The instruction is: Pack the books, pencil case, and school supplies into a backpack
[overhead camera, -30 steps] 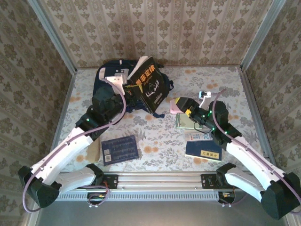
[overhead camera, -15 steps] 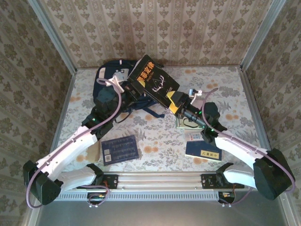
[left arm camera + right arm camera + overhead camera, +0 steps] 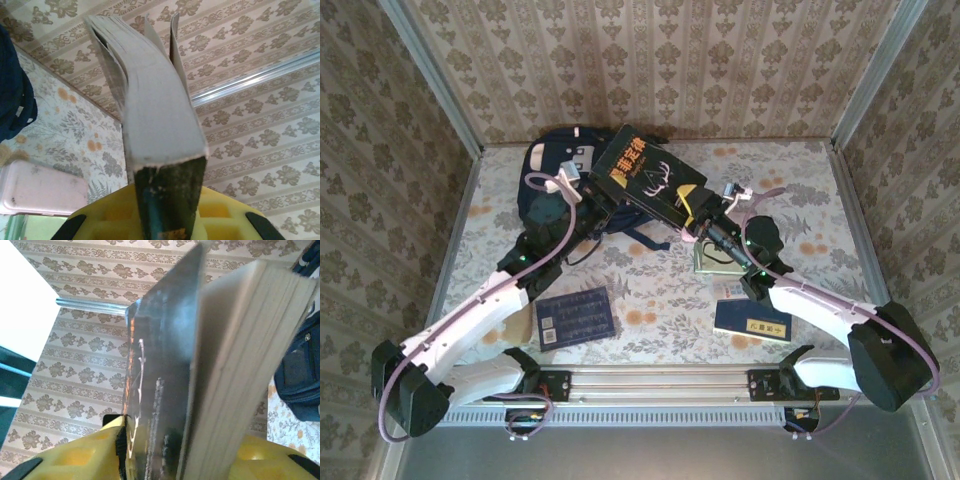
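Note:
The black book (image 3: 645, 180) hangs tilted above the table, just right of the navy backpack (image 3: 548, 172). My left gripper (image 3: 598, 190) is shut on its left end, and the spine sits between the yellow fingers (image 3: 167, 215). My right gripper (image 3: 692, 207) is shut on its right end, its pads against the cover and the page block (image 3: 180, 450). The dark blue book (image 3: 575, 318) lies front left and the navy book with a yellow label (image 3: 752, 320) front right. The green-and-white pad (image 3: 712, 260) and the white-and-blue pack (image 3: 735, 290) lie beneath the right arm. Part of the pink pencil case (image 3: 40, 192) shows below the held book.
Patterned walls close in the table on three sides, with a metal corner post (image 3: 865, 70) at the back right. The backpack's dark strap (image 3: 650, 238) trails onto the table under the held book. Both arms reach diagonally inward from the front rail (image 3: 650, 385).
My right gripper swung left from over the pad to the black book's right end and closed on it. The book has tipped flatter and shifted slightly right. The left grip is unchanged.

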